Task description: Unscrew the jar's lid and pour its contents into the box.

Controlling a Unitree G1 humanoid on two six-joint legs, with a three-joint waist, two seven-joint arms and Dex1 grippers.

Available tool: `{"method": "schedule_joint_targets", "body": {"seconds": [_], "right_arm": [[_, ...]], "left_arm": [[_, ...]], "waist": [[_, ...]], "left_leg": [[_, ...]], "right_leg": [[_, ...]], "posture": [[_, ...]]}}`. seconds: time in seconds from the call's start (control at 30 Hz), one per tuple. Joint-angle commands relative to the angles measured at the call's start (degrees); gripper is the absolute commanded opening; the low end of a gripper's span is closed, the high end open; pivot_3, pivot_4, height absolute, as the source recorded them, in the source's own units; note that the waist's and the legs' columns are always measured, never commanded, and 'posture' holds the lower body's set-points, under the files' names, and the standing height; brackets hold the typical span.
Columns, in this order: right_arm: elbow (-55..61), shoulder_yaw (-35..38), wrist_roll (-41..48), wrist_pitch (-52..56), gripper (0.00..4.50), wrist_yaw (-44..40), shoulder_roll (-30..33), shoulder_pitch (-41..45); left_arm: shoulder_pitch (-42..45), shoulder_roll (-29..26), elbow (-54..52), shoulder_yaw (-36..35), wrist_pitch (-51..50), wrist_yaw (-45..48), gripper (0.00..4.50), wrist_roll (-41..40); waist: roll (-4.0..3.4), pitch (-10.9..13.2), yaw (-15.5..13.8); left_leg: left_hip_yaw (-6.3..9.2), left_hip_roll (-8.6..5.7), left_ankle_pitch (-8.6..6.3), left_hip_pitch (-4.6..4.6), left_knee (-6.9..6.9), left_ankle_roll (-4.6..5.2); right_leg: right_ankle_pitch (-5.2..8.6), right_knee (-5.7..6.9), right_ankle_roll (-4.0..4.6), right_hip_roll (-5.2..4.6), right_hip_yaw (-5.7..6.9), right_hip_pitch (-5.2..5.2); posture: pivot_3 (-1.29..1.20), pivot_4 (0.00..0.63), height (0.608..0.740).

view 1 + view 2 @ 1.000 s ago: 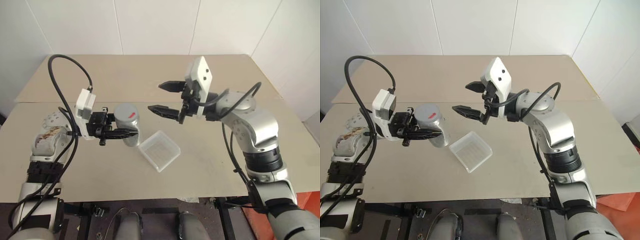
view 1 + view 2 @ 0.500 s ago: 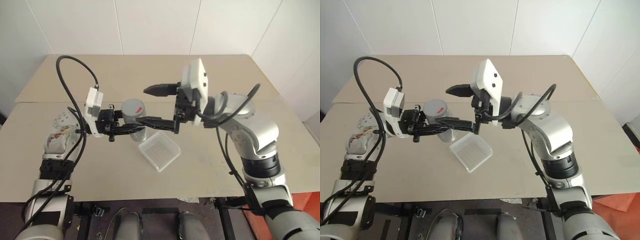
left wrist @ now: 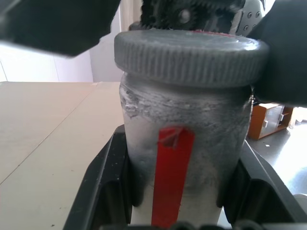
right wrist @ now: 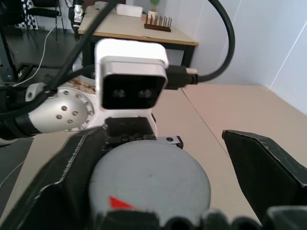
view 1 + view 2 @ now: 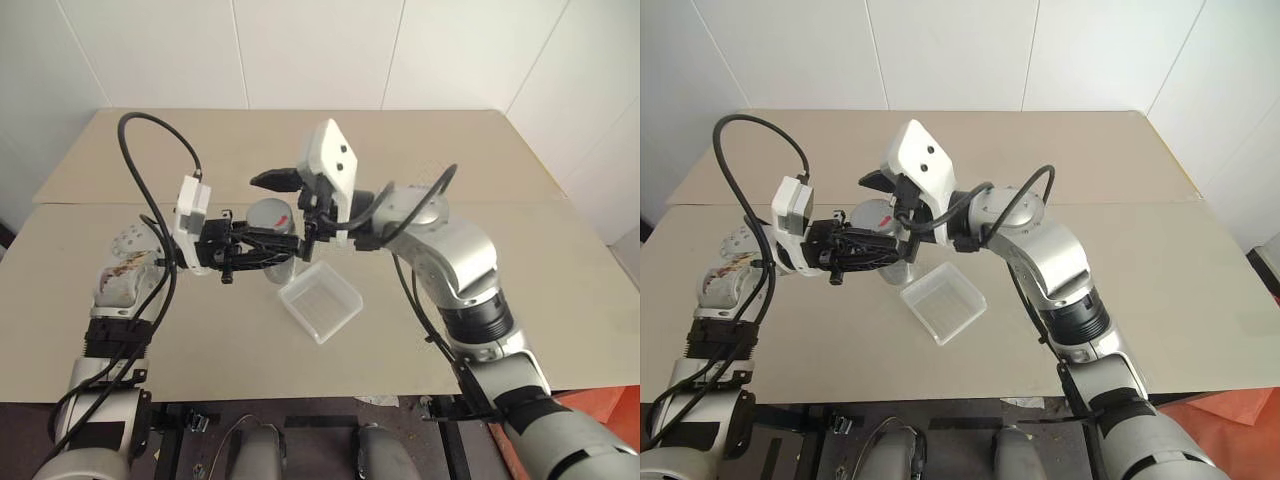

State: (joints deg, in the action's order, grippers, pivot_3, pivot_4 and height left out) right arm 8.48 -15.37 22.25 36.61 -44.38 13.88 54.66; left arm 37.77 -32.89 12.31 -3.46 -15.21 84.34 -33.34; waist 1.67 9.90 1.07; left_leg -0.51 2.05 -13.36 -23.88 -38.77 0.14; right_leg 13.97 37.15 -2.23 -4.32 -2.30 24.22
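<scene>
The jar [image 3: 184, 129] is looking like dull silver metal, with rough, scratched marks near its top and a smooth red strip running down its side. The lid [image 3: 189, 56] is looking like matt grey plastic, with tiny ridges going all around its edge and a flat, smooth top. The box [image 5: 319, 300] is looking like clear, thin plastic that is shining a little. The table [image 5: 450, 150] is showing a smooth, matt, pale brown top. The left gripper [image 5: 262, 250] is having black fingers [image 3: 103, 182] that are looking like hard matt plastic. The right gripper [image 5: 290, 210] is wearing a smooth white plastic cover, and its arm is shining like silver metal.
</scene>
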Motion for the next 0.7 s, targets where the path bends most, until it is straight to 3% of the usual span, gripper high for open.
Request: {"method": "schedule_joint_targets", "body": {"seconds": [0.03, 0.7], "right_arm": [[-0.12, 1.35, -0.24, -2.20, 4.48, -0.55, -0.29, 1.58], [0.45, 8.76, 4.22, -3.34, 4.48, -7.39, 9.90, -3.84]], "left_arm": [[0.37, -1.00, -2.06, -0.93, -0.09, 0.42, 2.08, -0.79], [-1.42, -3.81, -3.60, -1.95, -1.03, 1.50, 2.08, -1.77]], "waist": [[0.00, 0.00, 0.01], [0.00, 0.00, -0.06]], "left_leg": [[0.00, 0.00, 0.00, 0.00, 0.00, 0.00], [-0.01, 0.00, 0.00, 0.00, 0.00, 0.00]], "right_leg": [[0.00, 0.00, 0.00, 0.00, 0.00, 0.01], [0.00, -0.02, 0.00, -0.01, 0.00, -0.01]], "posture": [[0.00, 0.150, 0.740], [0.00, 0.150, 0.740]]}}
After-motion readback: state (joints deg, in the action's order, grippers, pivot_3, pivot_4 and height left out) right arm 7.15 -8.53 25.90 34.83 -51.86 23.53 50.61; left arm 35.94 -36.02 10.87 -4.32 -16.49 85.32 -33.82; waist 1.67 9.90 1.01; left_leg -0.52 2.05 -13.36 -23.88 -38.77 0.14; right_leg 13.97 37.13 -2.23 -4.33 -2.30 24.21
